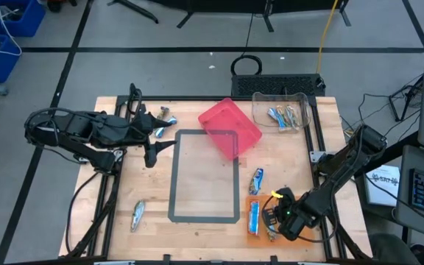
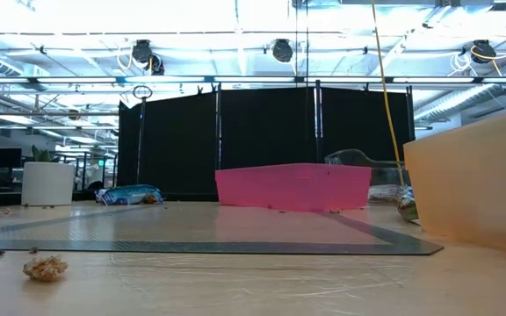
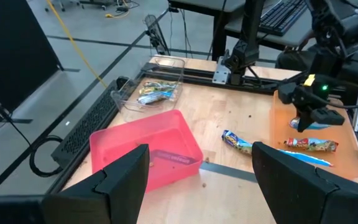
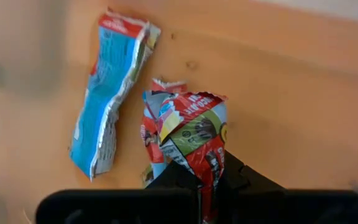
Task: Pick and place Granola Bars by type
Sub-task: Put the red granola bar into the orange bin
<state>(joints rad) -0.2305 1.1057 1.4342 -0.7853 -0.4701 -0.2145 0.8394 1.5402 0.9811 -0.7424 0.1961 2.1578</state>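
Observation:
My right gripper (image 1: 272, 218) hangs over the orange tray (image 1: 262, 234) at the near right, shut on a red and green granola bar (image 4: 191, 134). A blue bar (image 4: 114, 93) lies flat in the tray beside it. Another blue bar (image 1: 256, 180) lies on the table just beyond the tray, one (image 1: 138, 213) at the near left, and two (image 1: 163, 121) lie far left by my left gripper (image 1: 155, 146). That gripper is raised and open, empty (image 3: 204, 186). Several more bars (image 1: 283, 116) lie in a clear bin. My right gripper pinches one end of the red and green bar (image 4: 205, 169) between its two fingers, coming steeply from above. The crumpled bar reaches down from the fingers toward the orange tray floor; whether its lower end (image 4: 166, 87) touches the tray I cannot tell.
A pink bin (image 1: 230, 126) sits tilted at the far middle of the table. A grey taped rectangle (image 1: 174, 177) marks the table's centre. The clear bin (image 1: 260, 99) stands at the far right. A crumb (image 2: 46, 268) lies near the front edge.

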